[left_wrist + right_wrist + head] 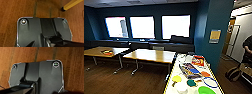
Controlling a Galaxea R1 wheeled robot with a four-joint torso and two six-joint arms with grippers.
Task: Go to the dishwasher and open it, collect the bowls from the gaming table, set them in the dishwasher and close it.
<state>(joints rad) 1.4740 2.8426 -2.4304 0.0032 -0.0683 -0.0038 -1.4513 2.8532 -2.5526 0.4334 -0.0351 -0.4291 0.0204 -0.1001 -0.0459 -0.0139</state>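
At 1 o'clock we face the long pale-topped gaming table (172, 75) w/ small round plastic bowls (176, 78); pincer state: can't tell; clipping its yellowish edge could scatter them.

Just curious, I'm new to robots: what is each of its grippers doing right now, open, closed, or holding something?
Left gripper: cannot be told; its wrist camera looks down at brown floor.
Right gripper: cannot be told; brown floor there too.
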